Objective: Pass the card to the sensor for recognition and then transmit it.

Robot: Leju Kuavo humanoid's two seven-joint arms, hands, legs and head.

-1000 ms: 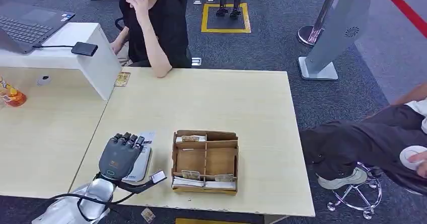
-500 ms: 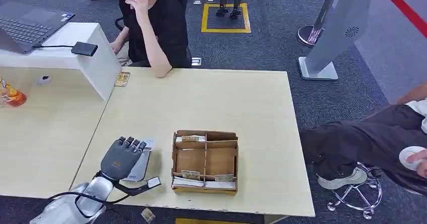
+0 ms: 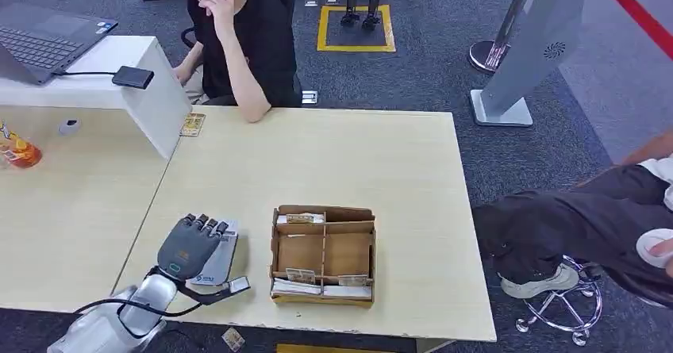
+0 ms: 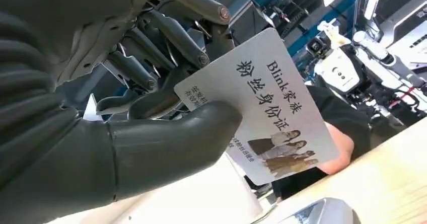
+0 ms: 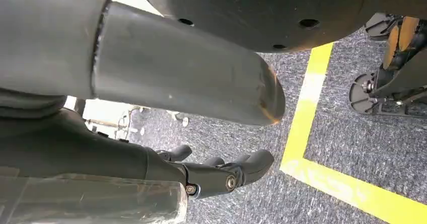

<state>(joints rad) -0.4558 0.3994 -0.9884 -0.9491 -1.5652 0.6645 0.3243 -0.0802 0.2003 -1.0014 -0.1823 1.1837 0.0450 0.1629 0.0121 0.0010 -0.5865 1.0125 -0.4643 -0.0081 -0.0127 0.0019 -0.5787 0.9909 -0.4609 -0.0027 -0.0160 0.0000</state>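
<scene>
Head view: left hand (image 3: 189, 247) hovers over the near-left part of the table (image 3: 381, 155), just left of the cardboard organizer (image 3: 323, 254).
Card: white printed card (image 4: 267, 108), pinched between thumb and fingers (image 4: 171, 32) of the left hand; it pokes out past the hand on the organizer side (image 3: 224, 250).
Progress: card is picked up; presenting it and handing it on are not yet done, by my reading.
Sensor: probably the flat grey-white pad on the table under the left hand, just left of the organizer.
Right hand: (image 5: 221, 176) hangs above grey carpet, fingers open, holding nothing.
</scene>
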